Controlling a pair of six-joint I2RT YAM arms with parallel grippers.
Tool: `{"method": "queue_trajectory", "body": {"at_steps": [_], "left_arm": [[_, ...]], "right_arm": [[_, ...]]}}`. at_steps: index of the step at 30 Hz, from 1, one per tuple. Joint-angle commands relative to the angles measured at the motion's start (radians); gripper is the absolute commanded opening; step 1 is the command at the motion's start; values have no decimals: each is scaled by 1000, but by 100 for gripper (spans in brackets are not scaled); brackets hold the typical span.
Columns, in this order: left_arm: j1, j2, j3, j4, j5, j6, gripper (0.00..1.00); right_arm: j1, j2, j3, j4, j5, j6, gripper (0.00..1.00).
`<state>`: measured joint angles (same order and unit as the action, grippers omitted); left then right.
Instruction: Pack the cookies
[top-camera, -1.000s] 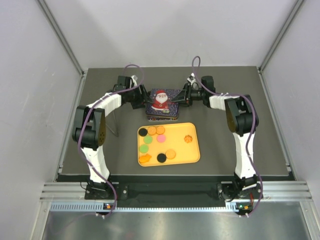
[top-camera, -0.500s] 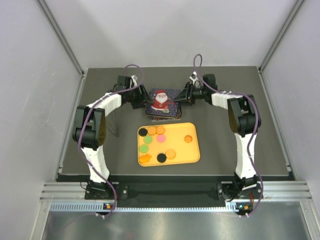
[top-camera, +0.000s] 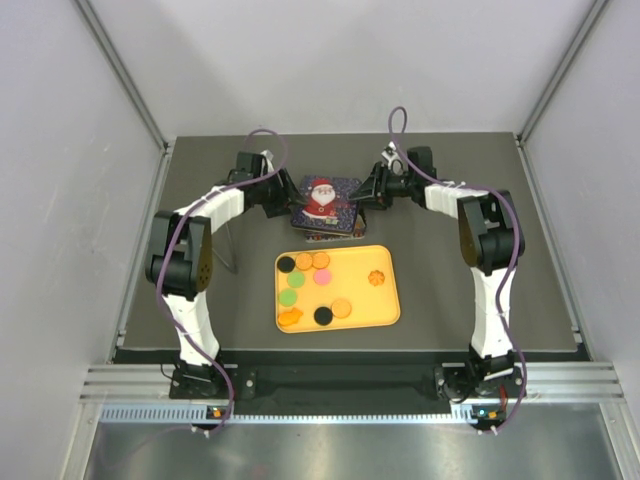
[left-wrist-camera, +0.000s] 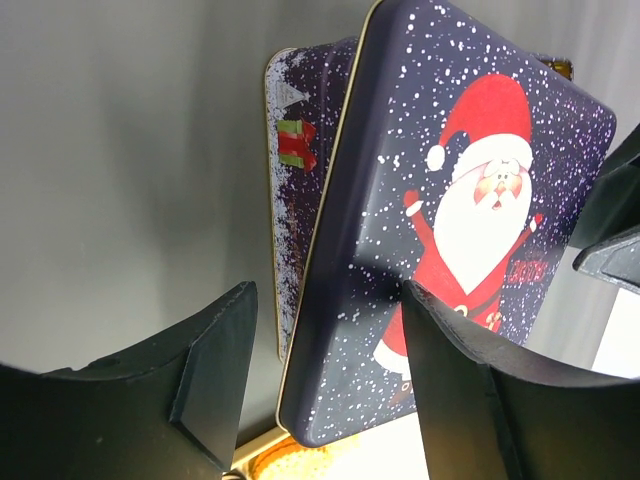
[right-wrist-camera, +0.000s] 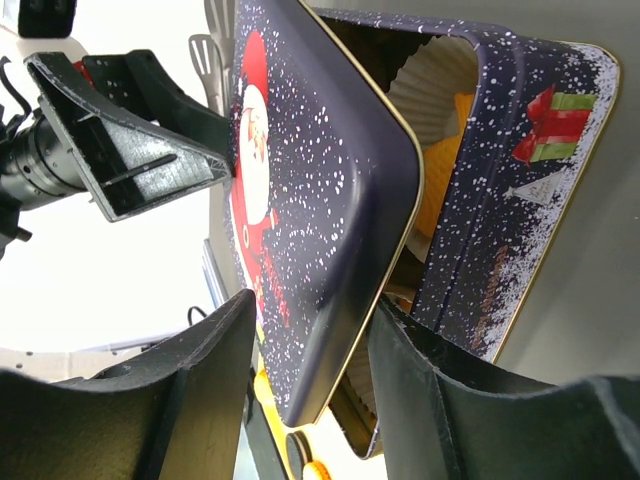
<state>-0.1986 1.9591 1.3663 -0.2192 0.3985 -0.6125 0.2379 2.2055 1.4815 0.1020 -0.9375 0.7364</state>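
1. the step in hand looks like lifting the santa tin lid (top-camera: 322, 200) off the tin base (right-wrist-camera: 520, 190); the lid is tilted and stands away from the base on the 3 o'clock side
2. the left gripper (left-wrist-camera: 328, 295) is at the lid's 9 o'clock edge, jaws partly apart astride the rim; a gap shows beside one finger, so i cannot tell whether it grips
3. the right gripper (right-wrist-camera: 315, 300) straddles the 3 o'clock edge, jaws about half apart; the rim seems to touch both pads, but i cannot tell if it is pinched
4. to do it well, one arm should hold the lid firmly and lift it straight up, then park it away from the tray
5. the cookies (top-camera: 322, 277) lie on the yellow tray (top-camera: 362, 305) at 6 o'clock of the tin, with a flower-shaped cookie (top-camera: 377, 278) apart towards 3 o'clock
6. a white paper cup (right-wrist-camera: 440, 80) sits inside the base; until the lid is off it blocks the way in, and both arms crowd the tin
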Motion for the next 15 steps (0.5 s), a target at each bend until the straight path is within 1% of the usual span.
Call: {"method": "queue_trajectory", "body": {"at_steps": [1, 8, 15], "left_arm": [[-8, -11, -32, 29, -67, -26, 64], [-21, -17, -53, 55, -101, -49, 63], [-27, -28, -64, 63, -136, -66, 62]], "right_arm": [[-18, -44, 5, -19, 89, -40, 49], [-20, -55, -36, 45, 91, 11, 49], [-25, -86, -53, 47, 127, 26, 50]]}}
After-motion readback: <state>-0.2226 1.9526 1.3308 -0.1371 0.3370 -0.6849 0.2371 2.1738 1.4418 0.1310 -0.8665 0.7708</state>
